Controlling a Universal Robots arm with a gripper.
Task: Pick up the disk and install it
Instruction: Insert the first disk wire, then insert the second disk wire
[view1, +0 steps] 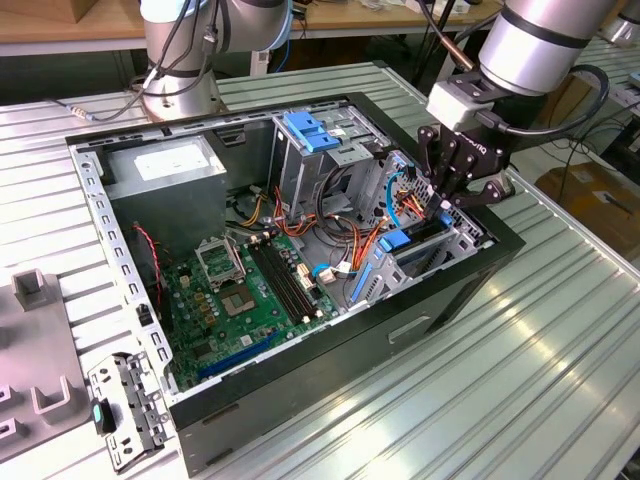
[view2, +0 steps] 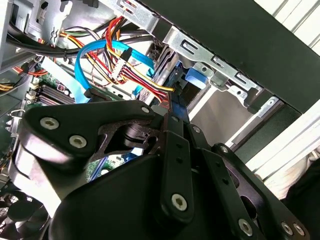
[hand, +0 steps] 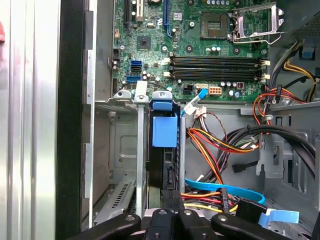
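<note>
The disk (view1: 420, 238) stands on edge in the metal drive bay (view1: 462, 232) at the exterior view's right end of the open computer case (view1: 300, 400). In the first wrist view the disk (hand: 167, 167) shows as a dark edge between two metal rails, with a blue tab at its far end. My gripper (view1: 447, 205) hangs straight over the bay, its black fingers (hand: 165, 215) shut on nothing at the disk's near end. In the second wrist view the fingertips meet with no disk between them.
Orange, yellow and blue cables (view1: 345, 225) crowd the space beside the bay. The green motherboard (view1: 240, 290) lies in the case floor, a grey power-supply box (view1: 165, 165) at the back, a blue-latched cage (view1: 310, 130) behind. A second arm's base (view1: 180, 70) stands beyond. A loose bracket (view1: 125, 405) lies on the table.
</note>
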